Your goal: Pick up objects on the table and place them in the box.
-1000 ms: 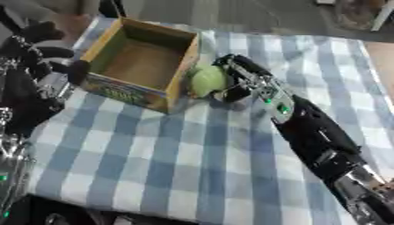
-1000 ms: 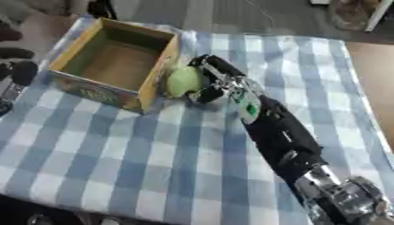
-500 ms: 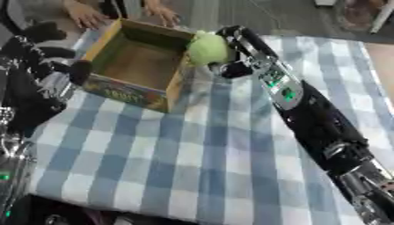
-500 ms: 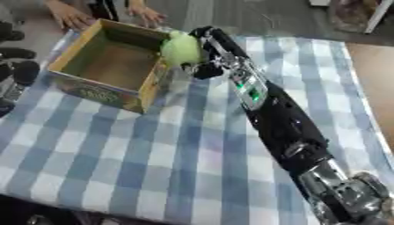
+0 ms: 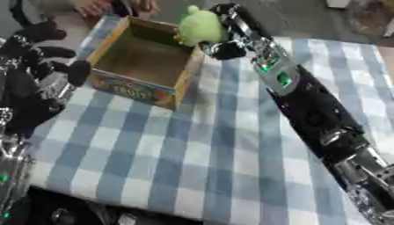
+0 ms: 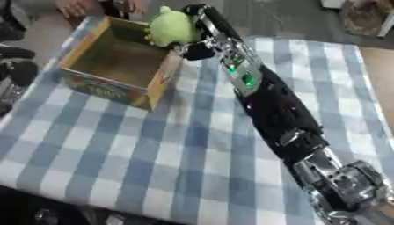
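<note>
Holding a green toy (image 5: 202,26) over the far corner of the box (image 5: 115,55), our right hand (image 5: 224,33) is curled round it, likely for a clean drop. Left hand (image 5: 38,66) idles, fingers relaxed.

One open cardboard box (image 5: 142,61) is seen on the surface (image 5: 223,154), which is covered by one blue-and-white checked cloth. One pale green rounded object (image 5: 202,26) is counted, held up beside the box's far right corner. Two robot hands are in view: the right hand (image 5: 223,33), curled round the green object, and the left hand (image 5: 38,57) at the left edge. No other loose objects can be made out on the cloth.
</note>
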Controlling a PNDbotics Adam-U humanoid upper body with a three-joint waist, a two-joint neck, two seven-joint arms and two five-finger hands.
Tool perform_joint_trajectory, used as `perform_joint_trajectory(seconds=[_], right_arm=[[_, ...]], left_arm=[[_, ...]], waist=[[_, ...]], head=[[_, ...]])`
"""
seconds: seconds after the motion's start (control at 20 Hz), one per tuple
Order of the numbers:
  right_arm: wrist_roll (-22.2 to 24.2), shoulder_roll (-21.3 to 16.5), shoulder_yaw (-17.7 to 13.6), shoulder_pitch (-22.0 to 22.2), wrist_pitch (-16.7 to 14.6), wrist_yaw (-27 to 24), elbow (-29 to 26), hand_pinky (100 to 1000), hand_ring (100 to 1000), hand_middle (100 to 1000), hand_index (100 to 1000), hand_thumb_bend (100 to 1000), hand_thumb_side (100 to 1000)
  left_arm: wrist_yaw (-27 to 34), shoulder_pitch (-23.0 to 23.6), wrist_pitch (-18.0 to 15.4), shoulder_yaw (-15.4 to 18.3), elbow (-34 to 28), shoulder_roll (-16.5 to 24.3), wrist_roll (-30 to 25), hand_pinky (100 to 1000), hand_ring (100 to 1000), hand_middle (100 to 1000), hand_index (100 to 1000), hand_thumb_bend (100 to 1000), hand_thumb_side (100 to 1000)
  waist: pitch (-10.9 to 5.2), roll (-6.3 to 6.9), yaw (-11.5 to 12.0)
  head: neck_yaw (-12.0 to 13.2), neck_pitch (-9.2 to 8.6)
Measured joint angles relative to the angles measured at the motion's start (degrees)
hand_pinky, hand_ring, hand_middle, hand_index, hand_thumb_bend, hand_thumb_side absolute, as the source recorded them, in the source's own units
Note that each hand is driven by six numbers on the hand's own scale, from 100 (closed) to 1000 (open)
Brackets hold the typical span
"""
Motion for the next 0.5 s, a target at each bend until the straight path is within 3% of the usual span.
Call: perform_joint_trajectory(seconds=[0.1,0.3,0.35,0.4,0.45,0.5], right_arm=[[0.0,0.53,0.05,-0.84,0.03,0.35,0.53,302,372,282,367,249,100],[0.35,2.01,0.35,-1.89,-0.34,2.2,2.19,425,493,432,537,333,100],[0.55,2.35,0.37,-2.12,-0.57,2.99,2.71,425,493,432,537,333,100],[0.75,2.74,0.41,-2.32,-0.85,3.83,3.17,470,556,484,608,402,100],[1.01,3.09,0.5,-2.42,-1.14,4.74,3.66,529,623,541,688,411,100],[1.34,3.43,0.65,-2.48,-1.47,5.79,4.18,607,701,611,779,429,222]], left_arm=[[0.23,-0.72,0.0,-0.38,-0.2,-0.16,-0.42,530,645,707,814,700,384],[0.62,-2.03,0.03,-0.96,-0.67,-0.66,-1.19,530,644,707,814,702,384],[0.73,-2.29,0.05,-1.14,-0.76,-0.7,-1.41,530,644,707,814,702,384],[0.79,-2.46,0.07,-1.2,-0.77,-0.83,-1.53,530,643,707,814,703,384],[0.89,-2.61,0.09,-1.38,-0.79,-0.97,-1.7,530,643,707,814,704,384],[0.98,-2.69,0.11,-1.5,-0.84,-1.12,-1.87,529,643,707,814,704,384]], waist=[[0.32,-0.32,1.4],[0.94,-0.7,3.77],[1.07,-0.79,4.33],[1.16,-0.85,4.77],[1.2,-0.9,5.12],[1.26,-0.93,5.48]], head=[[-0.69,-0.01],[-2.14,-0.1],[-2.46,-0.14],[-2.74,-0.21],[-2.97,-0.37],[-3.22,-0.55]])
